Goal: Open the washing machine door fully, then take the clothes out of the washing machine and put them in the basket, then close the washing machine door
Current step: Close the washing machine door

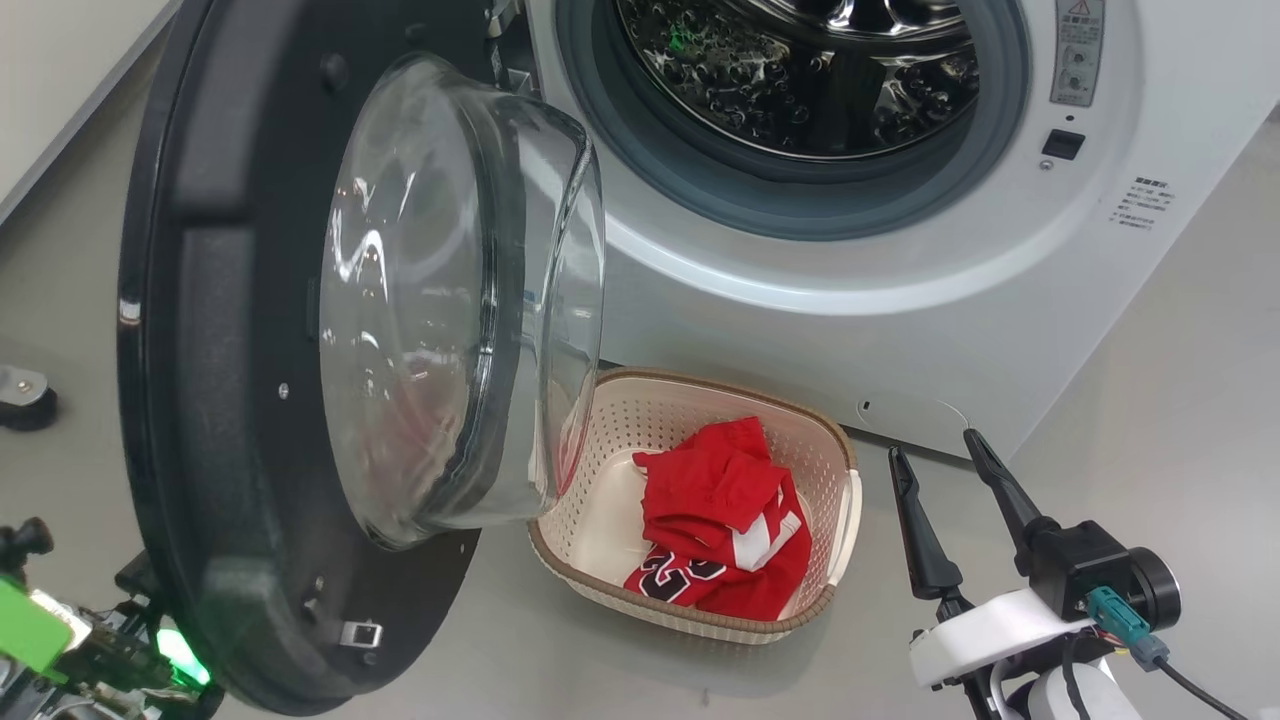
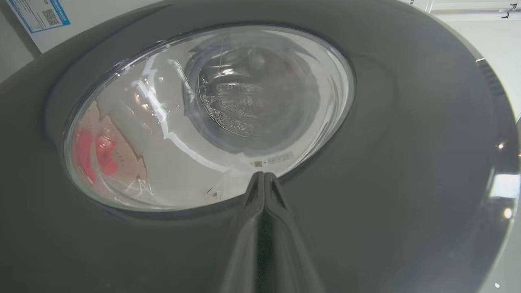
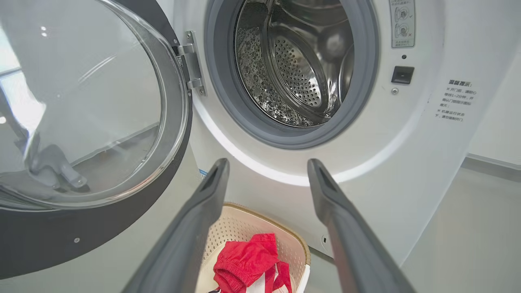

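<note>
Lower centre of the head view: clothes [image 1: 725, 530] lie in the basket [image 1: 640, 420]; drum looks empty. Door-closing judged in hand. Left fingers [image 2: 253, 211] pressed together by the washing machine door [image 1: 200, 300]; right fingers [image 3: 207, 195] wide, empty. Next: push door shut.

We read digits [image 1: 682, 580] on red jersey [image 1: 765, 565] in basket [image 1: 700, 384]: black, white-edged, partly folded, likely 23. Washing machine [image 1: 800, 340] front: warning-triangle label [image 1: 1078, 50] and small-print label [image 1: 1140, 205], characters too small for us to read. Blue-bordered sheet [image 2: 38, 14] with QR code: text illegible.
</note>
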Available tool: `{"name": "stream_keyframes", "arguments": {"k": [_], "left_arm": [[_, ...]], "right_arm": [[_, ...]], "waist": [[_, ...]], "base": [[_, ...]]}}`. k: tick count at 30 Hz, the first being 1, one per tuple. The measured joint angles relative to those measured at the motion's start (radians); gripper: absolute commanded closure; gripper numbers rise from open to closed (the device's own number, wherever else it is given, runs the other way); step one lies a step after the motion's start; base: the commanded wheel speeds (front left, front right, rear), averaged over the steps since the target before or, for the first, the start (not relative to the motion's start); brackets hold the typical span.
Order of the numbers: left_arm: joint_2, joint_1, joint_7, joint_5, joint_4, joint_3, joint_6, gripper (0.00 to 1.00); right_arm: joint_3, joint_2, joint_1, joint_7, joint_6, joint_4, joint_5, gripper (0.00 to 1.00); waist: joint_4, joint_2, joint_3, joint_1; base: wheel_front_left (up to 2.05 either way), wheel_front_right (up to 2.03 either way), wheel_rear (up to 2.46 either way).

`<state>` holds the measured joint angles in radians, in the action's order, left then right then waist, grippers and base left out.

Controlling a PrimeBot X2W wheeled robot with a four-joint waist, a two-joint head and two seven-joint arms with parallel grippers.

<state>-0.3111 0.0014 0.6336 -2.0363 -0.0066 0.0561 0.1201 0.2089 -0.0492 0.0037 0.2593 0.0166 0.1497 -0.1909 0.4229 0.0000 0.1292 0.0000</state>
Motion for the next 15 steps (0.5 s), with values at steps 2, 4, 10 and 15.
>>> {"name": "stream_keyframes", "arguments": {"k": [2, 4, 10, 15], "left_arm": [[0.007, 0.0, 0.022, 0.0, -0.021, -0.008, 0.0, 1.0], [0.015, 0.0, 0.035, 0.0, -0.039, -0.009, 0.0, 1.0], [0.021, 0.0, 0.075, 0.0, -0.07, -0.013, 0.0, 1.0], [0.03, 0.0, 0.098, 0.001, -0.085, -0.015, 0.0, 1.0]], "right_arm": [[0.001, 0.0, -0.002, 0.0, 0.0, 0.0, 0.0, 0.0], [0.002, 0.0, -0.007, 0.0, 0.0, -0.002, 0.0, 0.0], [0.003, 0.0, -0.026, 0.0, 0.0, -0.009, 0.0, 0.0], [0.008, 0.0, -0.038, 0.0, 0.0, -0.012, -0.001, 0.0]], "waist": [[-0.011, 0.0, 0.003, 0.0], [-0.024, 0.0, 0.007, 0.0], [-0.068, 0.0, 0.016, 0.0], [-0.114, 0.0, 0.025, 0.0]], "base": [[0.0, 0.0, 0.0], [0.0, 0.0, 0.0], [0.0, 0.0, 0.0], [0.0, 0.0, 0.0]]}}
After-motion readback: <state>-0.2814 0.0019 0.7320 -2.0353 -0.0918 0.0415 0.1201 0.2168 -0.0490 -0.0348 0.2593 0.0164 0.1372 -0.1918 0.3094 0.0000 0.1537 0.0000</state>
